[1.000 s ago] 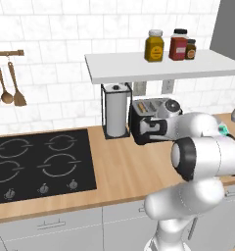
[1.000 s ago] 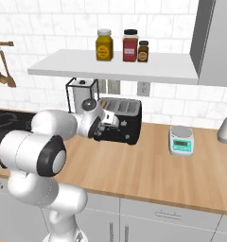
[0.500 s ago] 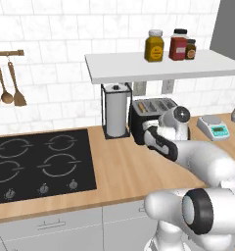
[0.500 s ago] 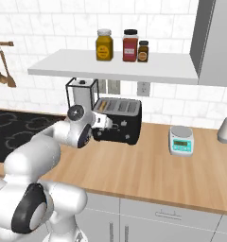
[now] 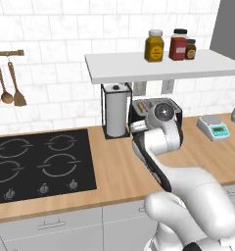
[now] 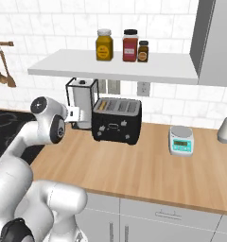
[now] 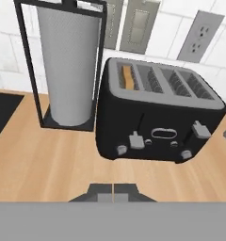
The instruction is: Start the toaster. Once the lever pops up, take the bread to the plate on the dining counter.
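The jaws [image 7: 113, 190] are clenched empty; the toaster [image 7: 157, 113] lever [image 7: 135, 140] just ahead is already pressed down; wait for it to pop up.

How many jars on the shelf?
3, in a row on the white shelf: yellow jar leftmost, red jar in the middle, small dark jar rightmost. None looks hidden.

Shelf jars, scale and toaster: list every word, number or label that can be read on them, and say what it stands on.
No text can be read anywhere.
Yellow jar: plain label, no lettering.
Red jar: label too blurred to read.
Small dark jar: label too small to read.
Kitchen scale: green display, no digits legible.
Toaster: front controls carry no readable marks.
Wall outlet: unmarked.
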